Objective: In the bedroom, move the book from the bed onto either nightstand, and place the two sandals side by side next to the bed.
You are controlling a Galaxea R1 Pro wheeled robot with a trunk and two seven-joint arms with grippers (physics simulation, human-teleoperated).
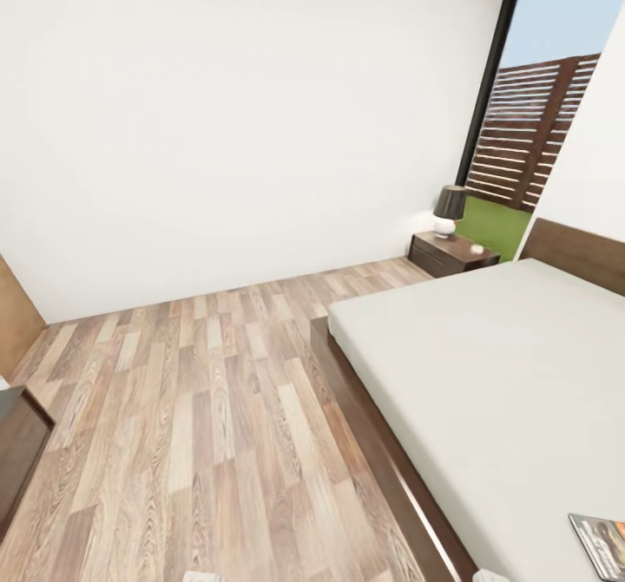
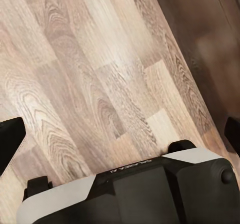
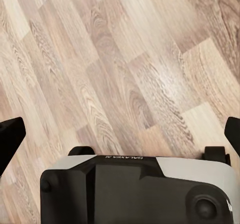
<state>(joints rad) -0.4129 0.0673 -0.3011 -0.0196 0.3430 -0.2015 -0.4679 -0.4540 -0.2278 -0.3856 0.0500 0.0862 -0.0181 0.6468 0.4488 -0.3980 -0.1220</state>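
Both hands (image 2: 120,134) (image 3: 120,134) wide open, empty over floor (image 1: 200,408) — book (image 1: 603,543) on bed (image 1: 495,374), nightstand (image 1: 451,254) beyond.

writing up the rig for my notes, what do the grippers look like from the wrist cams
In each wrist view the gripper body is a glossy black block with a white band around its front edge. The left gripper has faint lettering on its black middle section, as does the right gripper. Black fingertips show at the picture edges, spread wide apart, over the wood floor.
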